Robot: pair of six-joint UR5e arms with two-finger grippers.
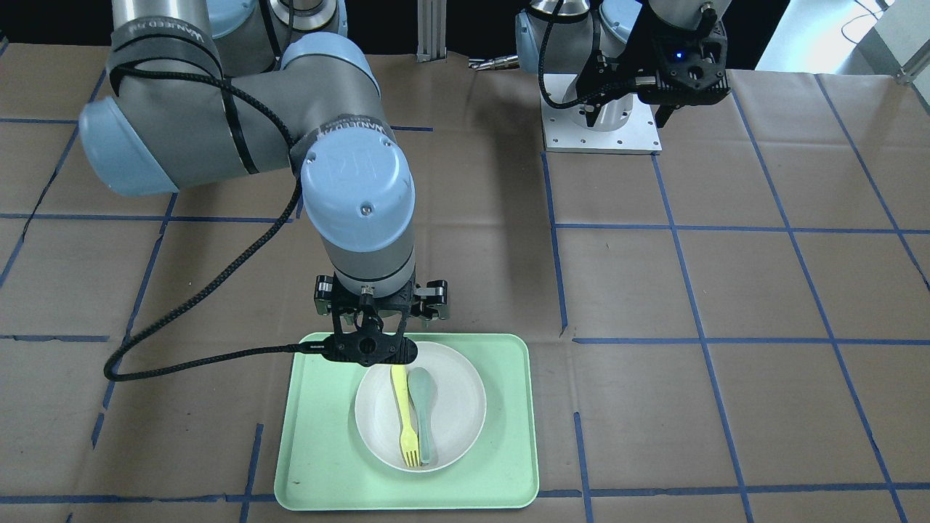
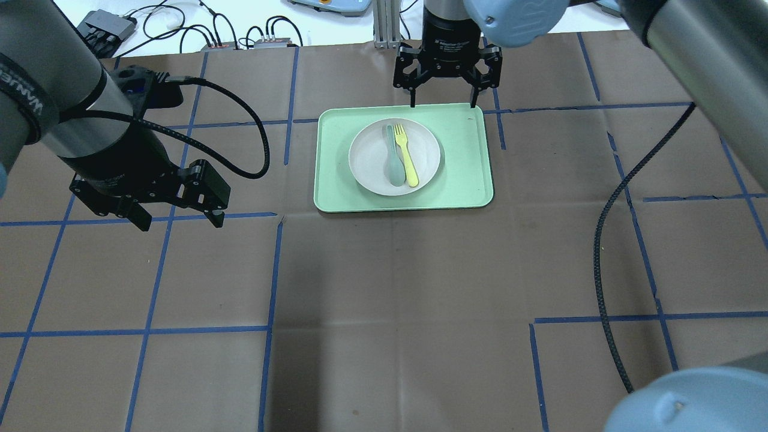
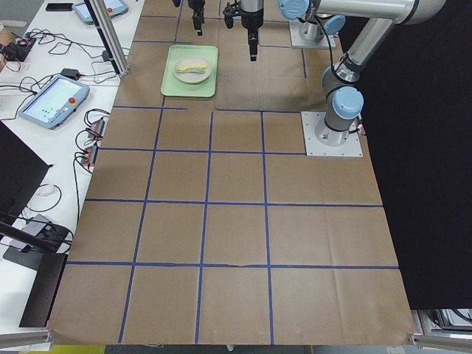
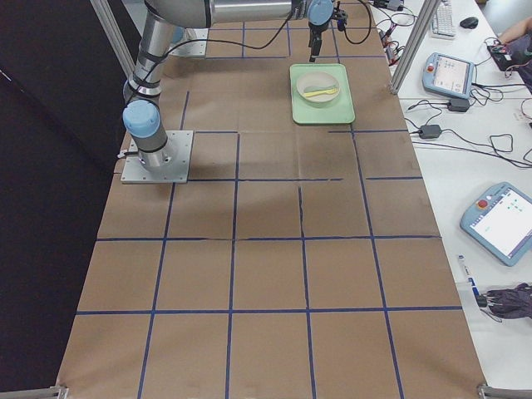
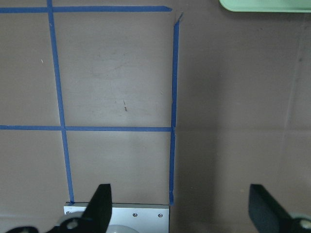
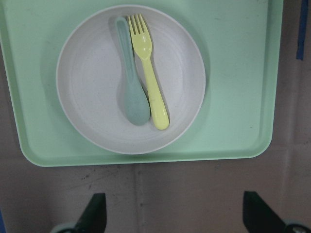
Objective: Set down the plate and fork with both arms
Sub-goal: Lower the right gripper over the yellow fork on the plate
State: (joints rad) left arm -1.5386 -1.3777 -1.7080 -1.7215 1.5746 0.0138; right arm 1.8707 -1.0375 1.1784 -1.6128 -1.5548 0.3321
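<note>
The off-white plate (image 2: pixel 369 163) lies in the middle of the mint-green tray (image 2: pixel 468 174). The pale-yellow fork (image 2: pixel 408 157) lies on the plate beside a grey-green spoon (image 2: pixel 394 161). In the right wrist view the plate (image 6: pixel 87 87), the fork (image 6: pixel 151 85) and the spoon (image 6: pixel 131 87) show on the tray (image 6: pixel 238 73). My right gripper (image 2: pixel 443 103) is open and empty, above the tray's edge, apart from the plate. My left gripper (image 2: pixel 177 221) is open and empty, over bare table well to the left of the tray.
Brown paper with blue tape lines (image 2: pixel 276 270) covers the table. The left arm's metal base plate (image 1: pixel 603 134) is near the robot's side. The right arm's black cable (image 2: pixel 606 240) hangs over the table. Pendants and cables lie on side benches (image 3: pixel 51 99).
</note>
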